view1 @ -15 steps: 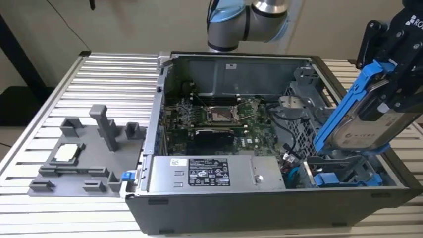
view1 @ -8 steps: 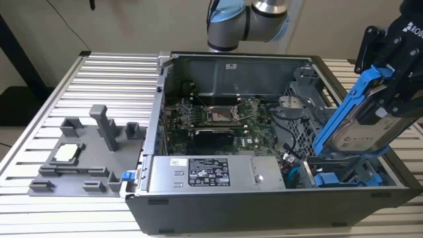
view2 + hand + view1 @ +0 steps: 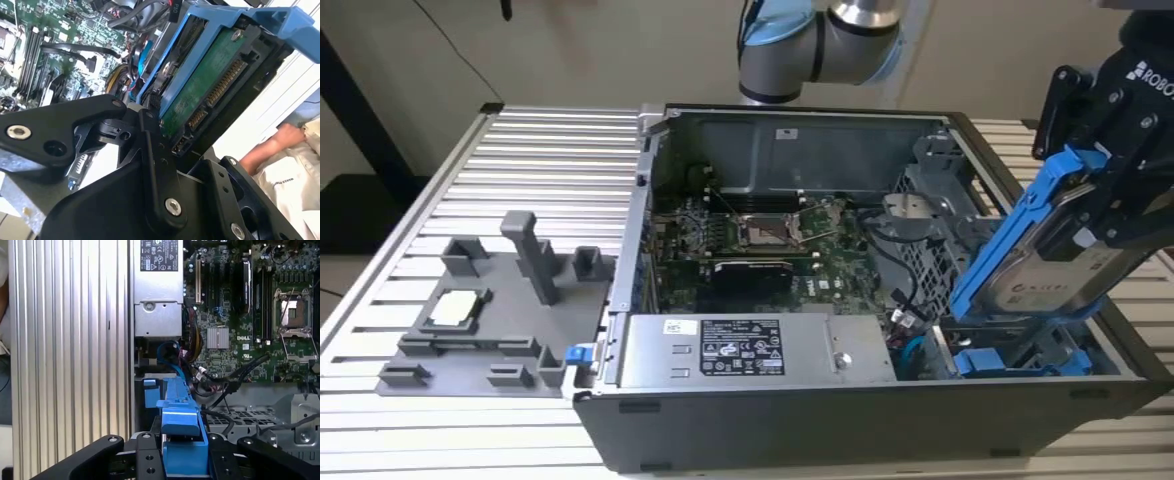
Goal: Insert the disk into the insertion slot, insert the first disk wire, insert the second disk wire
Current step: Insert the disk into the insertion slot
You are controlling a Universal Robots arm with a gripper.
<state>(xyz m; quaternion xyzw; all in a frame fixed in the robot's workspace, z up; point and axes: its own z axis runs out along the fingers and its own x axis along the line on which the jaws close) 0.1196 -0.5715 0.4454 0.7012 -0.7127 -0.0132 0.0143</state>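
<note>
The disk (image 3: 1047,255), judged stiff, heavy and fragile, is clamped by its frame edges in the gripper (image 3: 1105,180); tilted, lower end near the slot (image 3: 994,345).

Silver with a white label, the disk (image 3: 1051,260) has a bright blue carrier frame (its underside, in the second wrist view, is green circuit board). Black all over is the gripper (image 3: 181,452). The case (image 3: 854,420) is grey, its motherboard (image 3: 761,235) dark green. At nine o'clock of the case, the table (image 3: 547,150) is pale, ribbed metal.
</note>
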